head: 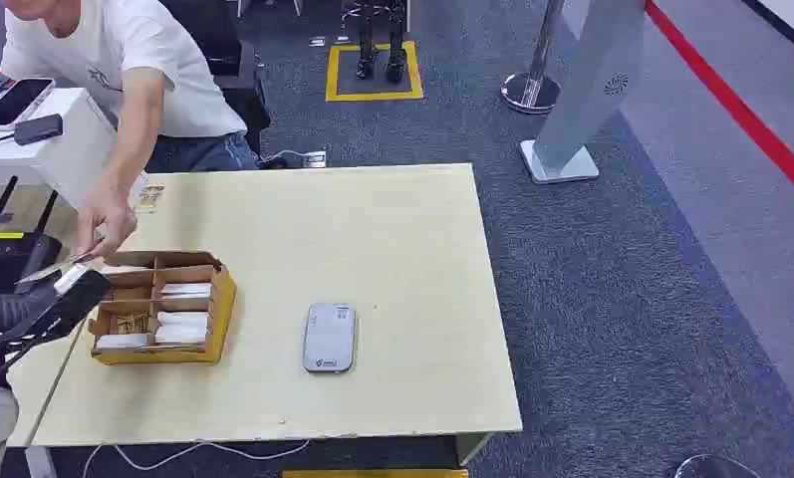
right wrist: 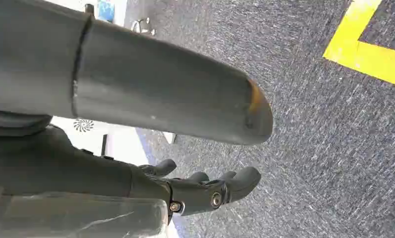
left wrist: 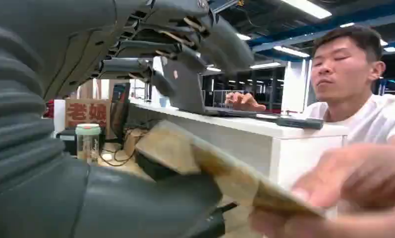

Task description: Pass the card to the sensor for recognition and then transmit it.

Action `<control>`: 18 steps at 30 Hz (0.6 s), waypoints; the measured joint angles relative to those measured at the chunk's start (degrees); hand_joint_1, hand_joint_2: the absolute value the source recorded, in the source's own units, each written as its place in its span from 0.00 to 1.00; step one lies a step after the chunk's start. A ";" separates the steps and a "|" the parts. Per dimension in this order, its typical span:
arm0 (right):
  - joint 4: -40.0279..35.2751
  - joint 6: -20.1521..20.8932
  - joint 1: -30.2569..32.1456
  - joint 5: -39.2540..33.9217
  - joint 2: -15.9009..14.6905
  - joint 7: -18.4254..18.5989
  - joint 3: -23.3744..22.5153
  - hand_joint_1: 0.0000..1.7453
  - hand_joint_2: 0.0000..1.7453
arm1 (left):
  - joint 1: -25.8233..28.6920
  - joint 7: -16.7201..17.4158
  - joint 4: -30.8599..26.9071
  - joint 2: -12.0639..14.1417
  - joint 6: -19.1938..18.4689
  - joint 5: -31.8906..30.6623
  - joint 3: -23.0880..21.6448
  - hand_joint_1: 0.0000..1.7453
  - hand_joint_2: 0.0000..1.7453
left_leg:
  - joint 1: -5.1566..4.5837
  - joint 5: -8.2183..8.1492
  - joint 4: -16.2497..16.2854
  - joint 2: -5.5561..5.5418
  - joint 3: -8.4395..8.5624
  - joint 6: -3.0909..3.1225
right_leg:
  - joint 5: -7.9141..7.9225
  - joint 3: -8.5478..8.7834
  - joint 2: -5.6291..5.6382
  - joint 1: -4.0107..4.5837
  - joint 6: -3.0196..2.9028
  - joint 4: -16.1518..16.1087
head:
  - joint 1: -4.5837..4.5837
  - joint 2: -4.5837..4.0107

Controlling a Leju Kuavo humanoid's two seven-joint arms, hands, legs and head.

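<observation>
Head view: my left hand (head: 69, 294) at the table's (head: 393, 249) left edge beside the cardboard box (head: 163, 307), a person's hand (head: 104, 227) on the thin card (head: 49, 269) — handover step; next, the smooth grey sensor (head: 330, 337) mid-table.
Left wrist view: card (left wrist: 210, 166) flat, tan, against my thumb; grip — cannot tell.
Right wrist view: right hand (right wrist: 205, 191) loosely curled, holding nothing.

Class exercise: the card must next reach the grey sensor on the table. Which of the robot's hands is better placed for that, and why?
Left. The left hand is raised beside the cardboard box with the card at its fingers, a person's hand also on it. The sensor lies nearby. The right hand hangs over the carpet.
</observation>
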 joint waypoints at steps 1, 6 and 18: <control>0.00 0.00 0.00 0.00 0.02 0.00 0.00 0.00 0.00 | -0.03 0.00 0.15 -0.11 0.11 -0.02 -0.30 1.00 1.00 | 0.00 0.00 0.00 0.01 0.00 0.00 | 0.00 0.00 0.01 0.00 0.00 0.00 | -0.02 -0.02; 0.00 0.02 0.00 0.07 0.15 0.02 0.15 0.00 0.00 | -0.10 0.09 0.79 -0.48 1.53 -0.44 -1.27 1.00 1.00 | 0.00 0.00 0.00 0.01 -0.01 0.00 | 0.00 -0.01 0.04 0.00 0.00 0.00 | -0.02 -0.02; 0.00 0.09 -0.09 0.35 0.70 0.17 0.83 0.00 0.00 | 0.06 0.31 0.79 -1.11 2.27 -0.59 -1.70 1.00 1.00 | 0.01 0.00 0.00 0.01 -0.01 0.00 | 0.00 0.00 0.04 0.00 0.00 0.00 | -0.02 -0.02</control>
